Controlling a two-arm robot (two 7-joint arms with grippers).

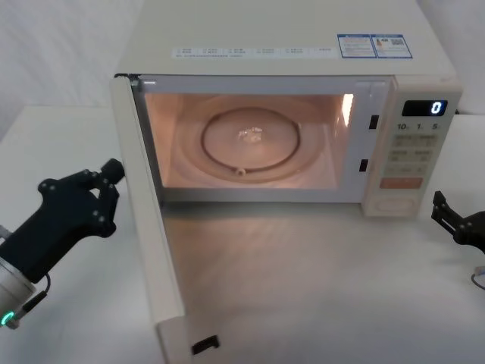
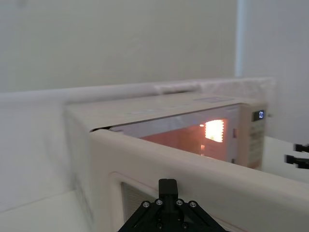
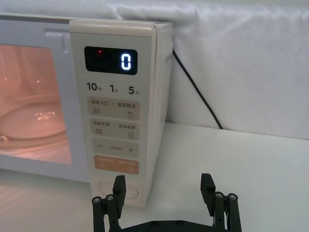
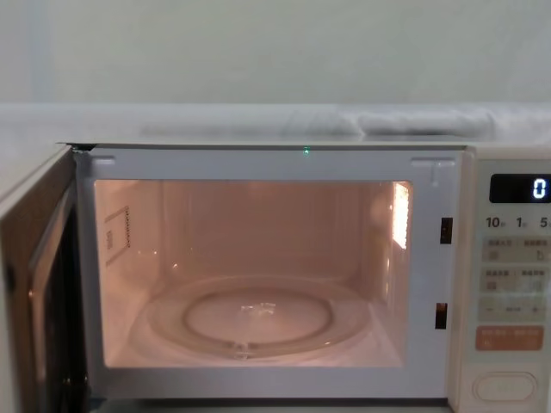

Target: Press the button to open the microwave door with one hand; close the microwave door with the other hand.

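The microwave door (image 1: 155,250) stands swung wide open toward me on its left hinge, and the lit cavity with a glass turntable (image 1: 252,144) shows behind it. My left gripper (image 1: 114,171) is shut, its tip at the door's outer face near the hinge side. In the left wrist view that gripper (image 2: 167,186) points at the door (image 2: 207,181). My right gripper (image 3: 163,186) hangs open just in front of the control panel, low down. The button (image 3: 107,189) is partly behind one finger (image 3: 119,185). It also shows as the button (image 4: 505,385) in the chest view.
The panel carries a display reading 0 (image 3: 126,61), printed keys and an orange button (image 3: 116,166). A black power cable (image 3: 195,89) runs down the white wall right of the oven. White tabletop (image 1: 326,288) lies in front of the cavity.
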